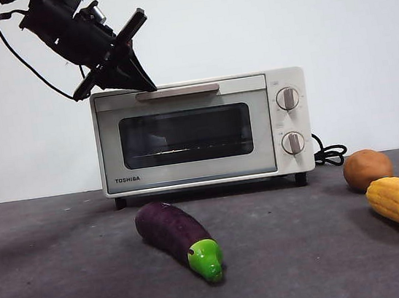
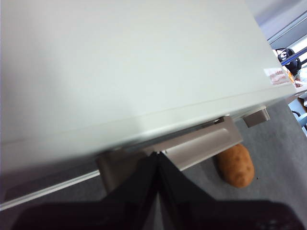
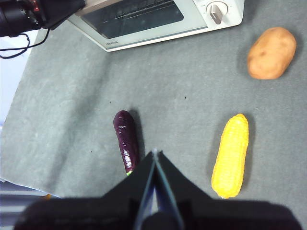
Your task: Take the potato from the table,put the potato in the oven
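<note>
The left end effector (image 1: 127, 74), jaws closed and empty at upper left, sits at the handle (image 1: 177, 91) to open the oven (image 1: 201, 132); the potato (image 1: 367, 169) waits on the tabletop (image 1: 70, 283) at right.

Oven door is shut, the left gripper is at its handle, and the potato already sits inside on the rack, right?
Not quite. The potato is not inside: the front view shows it on the table, right of the oven. The rest holds: door shut, left gripper at the handle.
</note>
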Robot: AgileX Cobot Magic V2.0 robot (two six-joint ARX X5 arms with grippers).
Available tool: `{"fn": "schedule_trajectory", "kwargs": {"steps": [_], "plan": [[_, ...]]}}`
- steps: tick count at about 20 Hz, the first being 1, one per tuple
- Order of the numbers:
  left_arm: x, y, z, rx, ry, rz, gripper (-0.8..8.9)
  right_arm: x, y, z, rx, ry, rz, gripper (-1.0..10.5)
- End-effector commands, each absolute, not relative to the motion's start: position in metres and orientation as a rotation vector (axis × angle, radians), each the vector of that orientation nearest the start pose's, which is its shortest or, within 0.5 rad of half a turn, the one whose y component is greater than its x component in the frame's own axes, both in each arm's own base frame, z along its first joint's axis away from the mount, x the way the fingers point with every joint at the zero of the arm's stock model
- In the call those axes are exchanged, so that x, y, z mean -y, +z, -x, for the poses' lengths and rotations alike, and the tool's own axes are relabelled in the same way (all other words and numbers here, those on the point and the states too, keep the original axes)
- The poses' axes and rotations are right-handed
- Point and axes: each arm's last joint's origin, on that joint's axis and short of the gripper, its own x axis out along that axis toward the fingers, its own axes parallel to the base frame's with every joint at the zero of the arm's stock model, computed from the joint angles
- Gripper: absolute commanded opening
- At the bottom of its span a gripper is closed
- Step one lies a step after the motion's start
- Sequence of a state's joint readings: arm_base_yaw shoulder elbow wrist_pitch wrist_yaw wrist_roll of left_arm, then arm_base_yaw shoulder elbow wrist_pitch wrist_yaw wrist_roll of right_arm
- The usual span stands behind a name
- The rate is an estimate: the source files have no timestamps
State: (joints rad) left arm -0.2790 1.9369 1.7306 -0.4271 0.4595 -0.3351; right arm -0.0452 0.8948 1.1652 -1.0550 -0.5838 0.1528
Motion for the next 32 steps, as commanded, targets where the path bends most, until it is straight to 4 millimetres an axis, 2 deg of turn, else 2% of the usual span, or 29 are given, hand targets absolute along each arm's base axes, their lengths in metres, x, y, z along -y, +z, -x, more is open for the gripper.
{"fn": "schedule_trajectory", "kwargs": {"steps": [1,8,18,32], "plan": [[0.138,0.281,-0.419,-0.874,-0.587,0.329,-0.06,-0.01,0.369,-0.14,-0.787,0.458,-0.385,0.0],[0.149,0.27,-0.402,-1.018,-0.618,0.214,-0.06,-0.01,0.37,-0.141,-0.779,0.464,-0.369,0.0],[0.164,0.262,-0.385,-1.109,-0.535,-0.008,-0.06,-0.01,0.37,-0.141,-0.774,0.471,-0.353,0.0],[0.17,0.256,-0.373,-1.207,-0.442,-0.103,-0.06,-0.01,0.37,-0.141,-0.765,0.477,-0.327,0.0]]}}
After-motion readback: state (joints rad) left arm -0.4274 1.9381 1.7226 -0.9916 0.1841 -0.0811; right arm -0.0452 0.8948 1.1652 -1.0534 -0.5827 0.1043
